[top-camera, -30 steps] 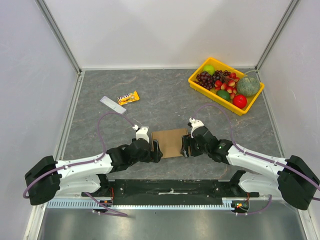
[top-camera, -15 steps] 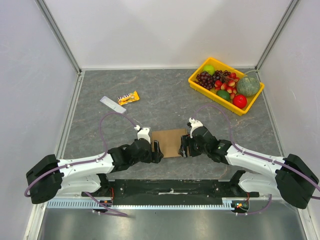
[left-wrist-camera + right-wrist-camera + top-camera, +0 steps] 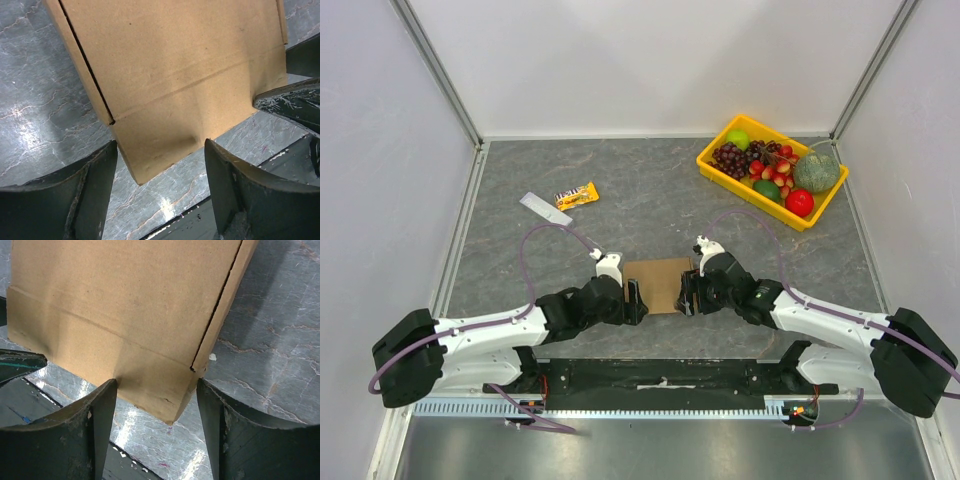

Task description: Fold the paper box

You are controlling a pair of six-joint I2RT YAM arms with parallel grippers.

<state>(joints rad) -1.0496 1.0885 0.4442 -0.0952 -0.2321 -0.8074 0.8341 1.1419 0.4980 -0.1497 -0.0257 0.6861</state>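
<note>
The paper box [image 3: 658, 283] is a small brown cardboard carton lying flat on the grey table between my two grippers. My left gripper [image 3: 636, 298] is open at the box's left near corner. In the left wrist view the box [image 3: 170, 75] fills the top, and its near flap hangs between my open jaws [image 3: 160, 155] with gaps on both sides. My right gripper [image 3: 688, 292] is open at the box's right near corner. In the right wrist view the box's [image 3: 125, 305] corner sits between the open jaws [image 3: 156, 390], close to both fingertips.
A yellow tray [image 3: 722, 172] of fruit stands at the back right. A snack packet [image 3: 576, 196] and a grey strip [image 3: 545, 209] lie at the back left. Grey walls enclose the table. The black base rail [image 3: 660, 375] runs along the near edge.
My left gripper has crept slightly right toward the box. The right gripper and the box have barely moved.
</note>
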